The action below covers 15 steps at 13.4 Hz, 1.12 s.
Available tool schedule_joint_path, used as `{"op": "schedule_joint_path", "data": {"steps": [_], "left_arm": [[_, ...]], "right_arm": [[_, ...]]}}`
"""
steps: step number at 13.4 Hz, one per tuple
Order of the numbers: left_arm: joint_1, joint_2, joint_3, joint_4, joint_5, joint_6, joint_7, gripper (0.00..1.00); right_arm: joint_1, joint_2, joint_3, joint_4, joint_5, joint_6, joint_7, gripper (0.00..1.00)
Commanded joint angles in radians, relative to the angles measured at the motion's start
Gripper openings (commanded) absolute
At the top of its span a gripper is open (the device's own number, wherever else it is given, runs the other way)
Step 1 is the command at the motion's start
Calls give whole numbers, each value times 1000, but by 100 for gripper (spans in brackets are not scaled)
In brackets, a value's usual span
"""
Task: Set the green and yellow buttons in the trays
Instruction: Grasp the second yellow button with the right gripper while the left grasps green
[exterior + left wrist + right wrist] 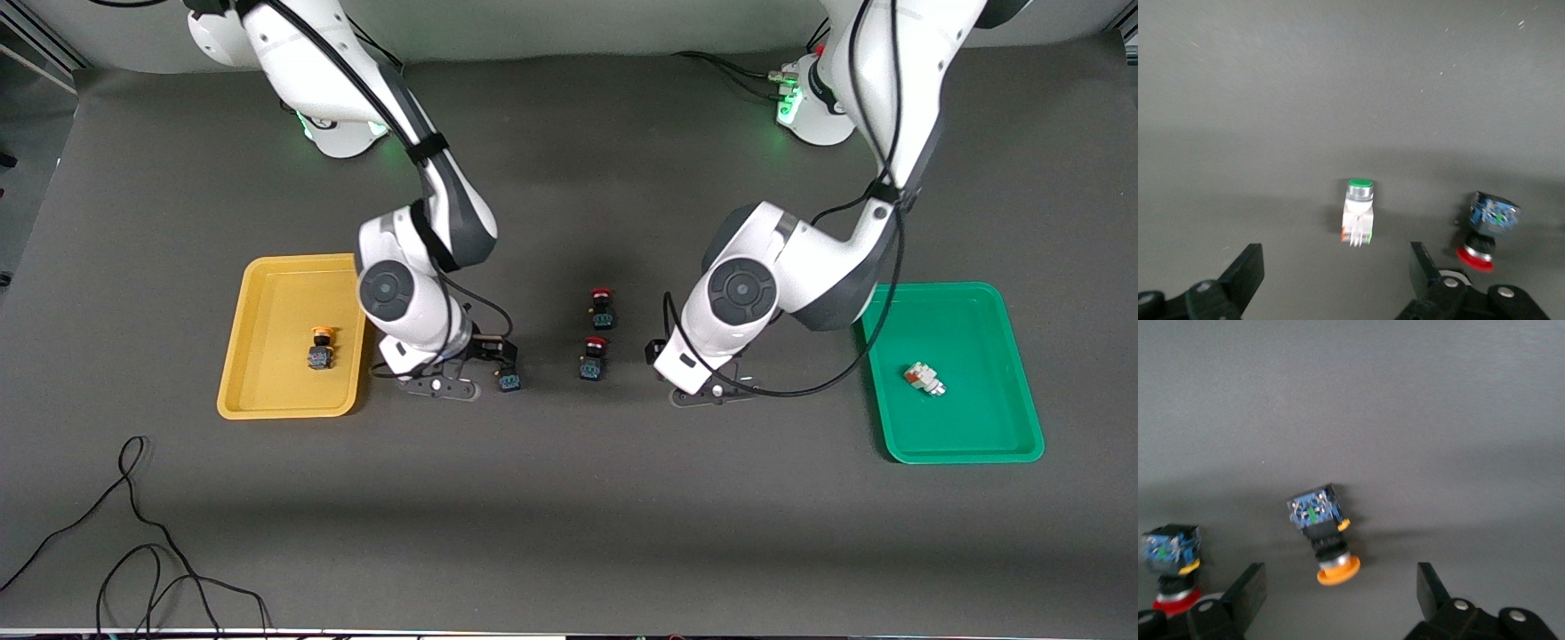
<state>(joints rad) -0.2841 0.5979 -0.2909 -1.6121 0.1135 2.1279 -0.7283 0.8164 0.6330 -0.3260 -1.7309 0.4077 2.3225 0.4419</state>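
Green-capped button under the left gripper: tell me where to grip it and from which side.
Grip the green-capped button across its squarish white body, coming straight down. It lies on its side on the table, its flat flanks facing the open jaws of the left gripper; the rounded cap would likely slip.

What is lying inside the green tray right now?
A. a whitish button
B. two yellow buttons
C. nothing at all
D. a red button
A: in the front view a single whitish button lies on its side in the green tray, while the red-capped buttons sit on the table between the arms.
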Motion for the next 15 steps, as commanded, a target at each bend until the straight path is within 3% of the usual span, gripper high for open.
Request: {"op": "schedule_joint_path", "data": {"steps": [1,5,7,8,9,10,12,14,15], "left_arm": [[-36,45,15,-32,20,101,-59,97],[-62,75,18,-74,20,171,-59,96],[-66,85,18,-100,31,210,-59,94],[-63,86,18,-109,32,220,-57,91],[-60,91,18,-111,32,222,-51,86],[-59,91,18,-112,32,222,-49,79],[-58,91,19,-114,44,224,-43,62],[-59,91,19,-126,74,236,-43,36],[-56,88,19,-127,74,237,-43,26]], "right_arm": [[6,91,10,88,30,18,7,100],[7,139,30,94,28,69,3,98],[7,155,31,91,28,95,1,88],[7,163,30,93,28,103,1,75],[6,163,30,96,28,103,0,29],[4,159,31,96,29,101,6,0],[4,143,31,96,30,92,15,0],[3,107,30,91,31,66,15,0],[-5,53,16,93,31,-16,15,0]]}}
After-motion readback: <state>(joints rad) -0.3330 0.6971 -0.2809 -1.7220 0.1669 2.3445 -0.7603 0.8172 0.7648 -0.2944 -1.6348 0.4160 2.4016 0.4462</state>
